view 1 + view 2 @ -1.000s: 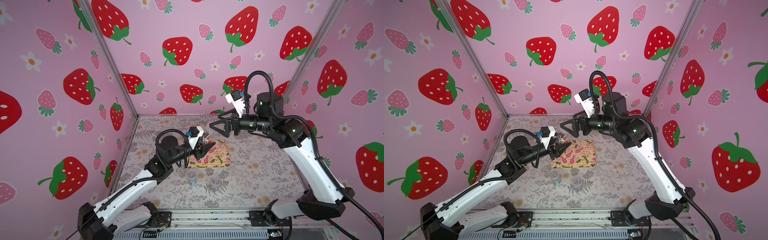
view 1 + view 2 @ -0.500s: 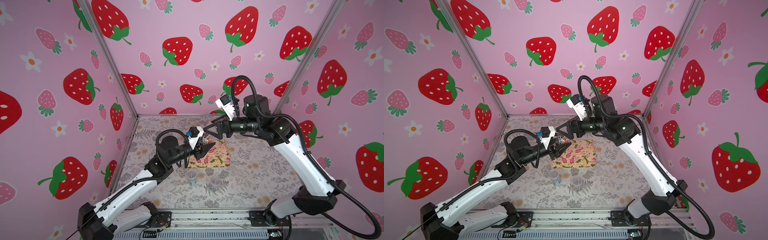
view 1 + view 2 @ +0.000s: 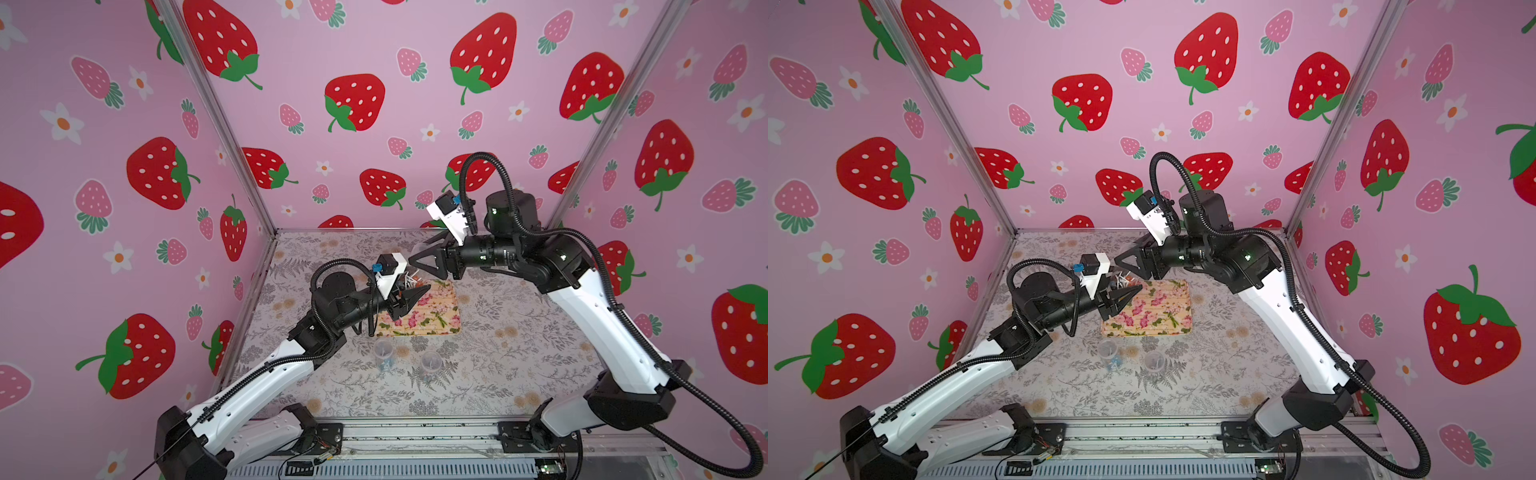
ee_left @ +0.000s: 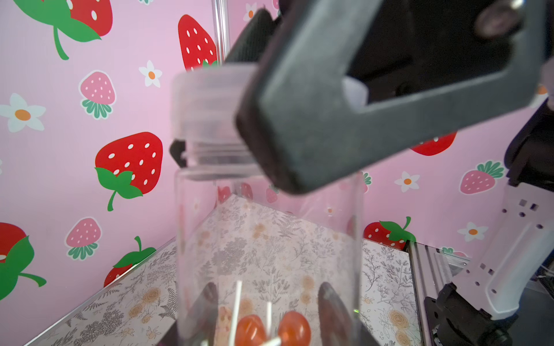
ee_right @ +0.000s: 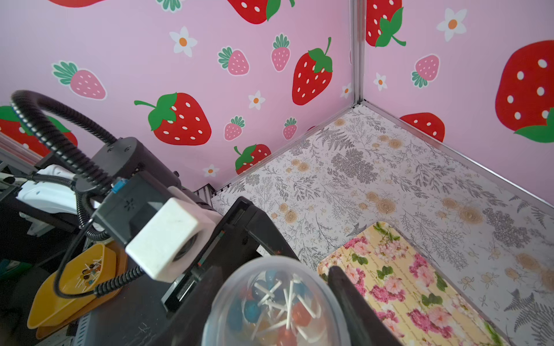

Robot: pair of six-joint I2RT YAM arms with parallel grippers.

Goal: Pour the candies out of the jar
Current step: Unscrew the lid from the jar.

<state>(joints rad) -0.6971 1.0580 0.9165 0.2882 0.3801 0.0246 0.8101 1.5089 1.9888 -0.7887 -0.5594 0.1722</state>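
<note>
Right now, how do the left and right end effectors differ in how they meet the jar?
The left end effector grips the jar by its clear body near the candies; the right end effector sits astride the lid. The left is shut on the jar; the right is clamped on the lid. Both are black, two-fingered, and on one jar.

Bright, even light — wrist-cam fg blurry

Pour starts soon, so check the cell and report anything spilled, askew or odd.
Nothing stands out. The jar sits in the left hand with its lid on and the candies inside; the right hand brackets that lid. The floral tray lies flat, two small clear cups stand near it, and nothing is spilled.
</note>
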